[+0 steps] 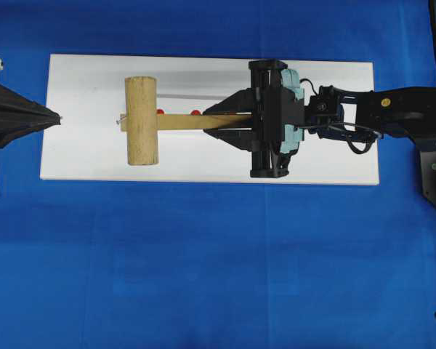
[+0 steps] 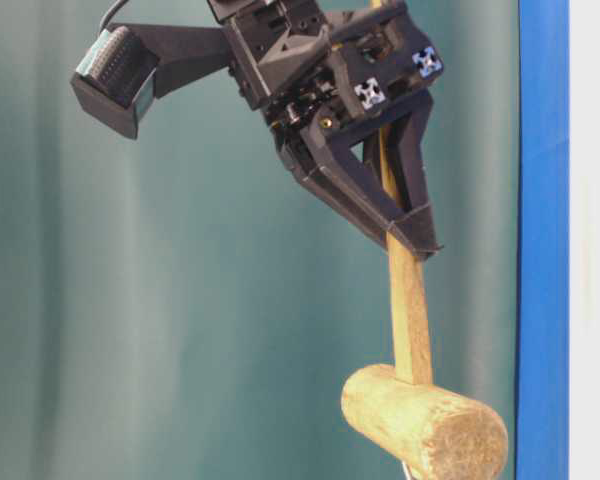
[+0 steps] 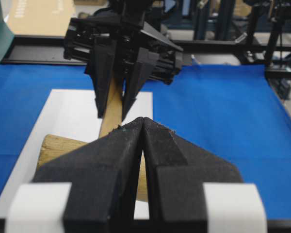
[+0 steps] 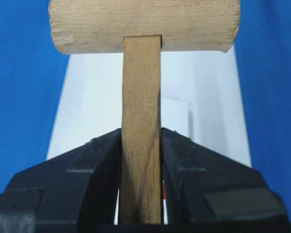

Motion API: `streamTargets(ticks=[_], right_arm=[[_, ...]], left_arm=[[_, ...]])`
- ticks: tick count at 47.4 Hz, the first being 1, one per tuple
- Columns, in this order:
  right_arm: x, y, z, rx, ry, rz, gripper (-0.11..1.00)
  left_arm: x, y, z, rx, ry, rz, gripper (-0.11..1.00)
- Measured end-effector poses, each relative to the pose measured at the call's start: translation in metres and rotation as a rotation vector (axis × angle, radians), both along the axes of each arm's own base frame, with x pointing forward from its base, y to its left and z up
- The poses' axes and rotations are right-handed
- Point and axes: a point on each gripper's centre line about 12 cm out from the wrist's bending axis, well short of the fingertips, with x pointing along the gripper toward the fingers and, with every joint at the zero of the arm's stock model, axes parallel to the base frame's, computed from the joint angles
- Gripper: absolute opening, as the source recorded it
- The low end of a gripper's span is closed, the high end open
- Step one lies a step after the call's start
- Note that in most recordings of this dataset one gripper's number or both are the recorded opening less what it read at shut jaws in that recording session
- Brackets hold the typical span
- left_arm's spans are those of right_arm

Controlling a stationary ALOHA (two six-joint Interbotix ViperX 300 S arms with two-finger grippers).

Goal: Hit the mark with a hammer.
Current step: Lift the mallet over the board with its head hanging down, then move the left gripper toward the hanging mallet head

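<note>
Hammer (image 1: 141,121) placement is above the white board (image 1: 87,156), with the thick cylindrical head set crosswise near the board's left end and the flat handle running toward the right in the overhead view. At the far left of that view, the left gripper (image 1: 58,118) is positioned level at the board's left edge, pointing at the head without touching it; its two dark, rough-surfaced fingers (image 3: 116,160) are pressed fully together and nothing is held between them. Two red marks (image 1: 195,112) are partly visible on the board just beside the handle. Further right, the handle is clamped between the black fingers of the right gripper (image 1: 236,121), which is nearly closed on the flat sides of the wood. The right arm is extended from the right edge, over the blue cloth (image 1: 218,276) that covers the table. In the table-level view, the hammer is seen held clear of the surface, head away from the wrist. Pale, grained wood is shown on the hammer, with a rough, fibrous end face on the head.
</note>
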Motion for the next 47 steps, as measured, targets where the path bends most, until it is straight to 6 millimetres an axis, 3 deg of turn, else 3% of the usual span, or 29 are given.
streamTargets(ticks=[9,22,47], right_arm=[[0.001,0.001,0.002,-0.109,-0.007,0.042,0.10],[0.001,-0.002,0.022,-0.361,-0.086,0.098,0.10],[0.003,-0.004,0.032,-0.834,-0.100,0.194,0.10]], left_arm=[[0.000,0.000,-0.001,0.000,0.002,-0.002,0.00],[0.000,0.000,0.000,-0.035,0.000,0.001,0.00],[0.000,0.000,0.000,-0.037,0.000,0.001,0.01]])
